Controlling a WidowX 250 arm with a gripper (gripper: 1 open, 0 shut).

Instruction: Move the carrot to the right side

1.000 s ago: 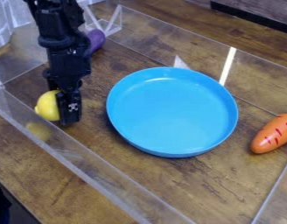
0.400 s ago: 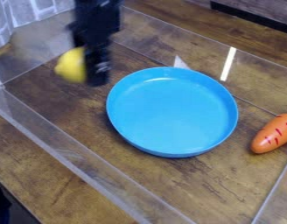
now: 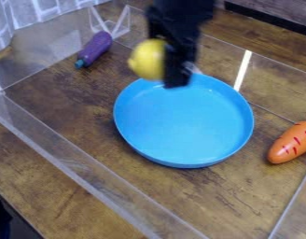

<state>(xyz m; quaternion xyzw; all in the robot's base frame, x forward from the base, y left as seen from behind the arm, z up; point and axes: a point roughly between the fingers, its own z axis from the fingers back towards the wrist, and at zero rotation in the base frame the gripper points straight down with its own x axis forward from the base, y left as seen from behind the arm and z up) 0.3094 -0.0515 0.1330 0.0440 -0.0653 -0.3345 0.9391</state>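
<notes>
From my end of the feed, the biggest thing I have is the wooden desk [image 3: 68, 177], brown planks with dark grain. Clear strips of what looks like plastic walling [image 3: 100, 182] run across it, one slanting down the near left side, another at the right. There is also my arm, dark and blurred, reaching in from the top of the view. On the desk, near the middle, sits the round blue plate [image 3: 183, 121], its raised rim darker than the flat inside. My claw [image 3: 159, 65] hangs over the plate's far edge, clamped on the yellow lemon-like fruit [image 3: 148, 59], which is up off the desk and smeared by blur. The carrot [image 3: 293, 143] lies at the right edge of my view, right of the plate and apart from it, orange with dark grooves, its blunt tip toward me and its green top just clipped by the frame. Over at the upper left, the purple eggplant [image 3: 94, 49] lies at a slant on the desk, its darker greenish end pointing my way. A small white patch [image 3: 192, 67] shows just beyond the plate's far rim, beside a thin white strip [image 3: 243, 70].
</notes>
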